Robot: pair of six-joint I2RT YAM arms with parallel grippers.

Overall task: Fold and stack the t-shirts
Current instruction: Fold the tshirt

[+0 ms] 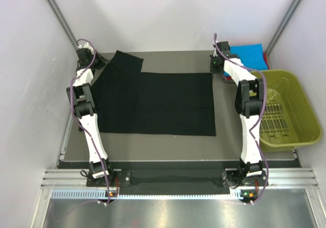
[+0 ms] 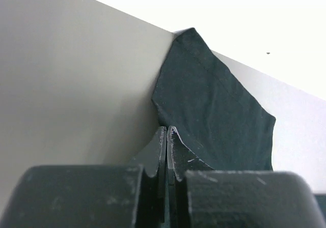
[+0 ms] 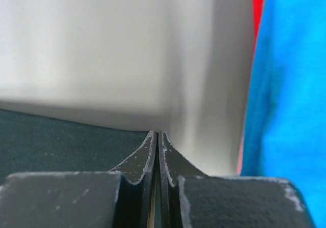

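Your black t-shirt [image 1: 158, 103] lies spread across the middle of the frame. The left gripper [image 1: 98, 61] at upper left and right gripper [image 1: 216, 65] at upper right are each pinched shut on a far corner, probably ready to fold it. The blue t-shirt [image 1: 251, 54] sits folded at upper right.

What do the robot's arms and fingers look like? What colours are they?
Both arms are skinny, with white shells and black joints. A purple cable runs along the left arm and the right arm. Small lights glow at their bases. The fingers are flat, black, scuffed blades that narrow to a tip.
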